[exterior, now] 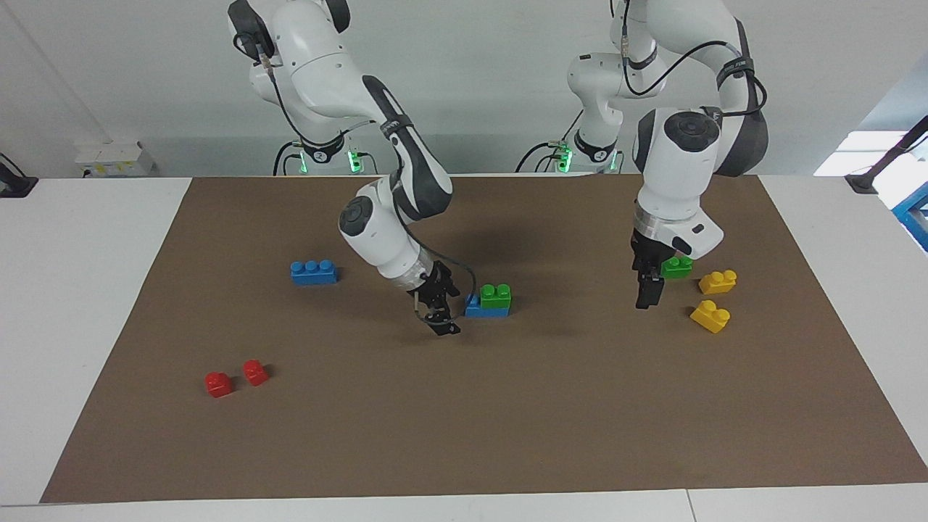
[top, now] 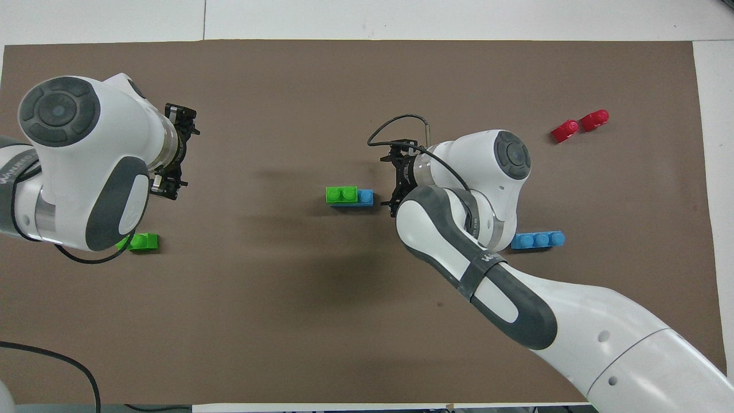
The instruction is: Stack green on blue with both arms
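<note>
A green brick (exterior: 496, 293) sits on one end of a blue brick (exterior: 473, 309) mid-table; the stack also shows in the overhead view, green (top: 342, 195) on blue (top: 366, 197). My right gripper (exterior: 440, 317) is open and empty, low over the mat right beside the stack's bare blue end, toward the right arm's end; it also shows in the overhead view (top: 394, 182). A second green brick (exterior: 678, 267) (top: 143, 242) lies on the mat. My left gripper (exterior: 647, 293) (top: 174, 152) hangs over the mat close beside it, holding nothing. A second blue brick (exterior: 313, 272) (top: 538, 240) lies alone toward the right arm's end.
Two yellow bricks (exterior: 718, 281) (exterior: 710, 316) lie beside the left gripper, toward the left arm's end; the left arm hides them in the overhead view. Two red bricks (exterior: 218, 383) (exterior: 254, 372) lie far from the robots at the right arm's end. A brown mat (exterior: 507, 435) covers the table.
</note>
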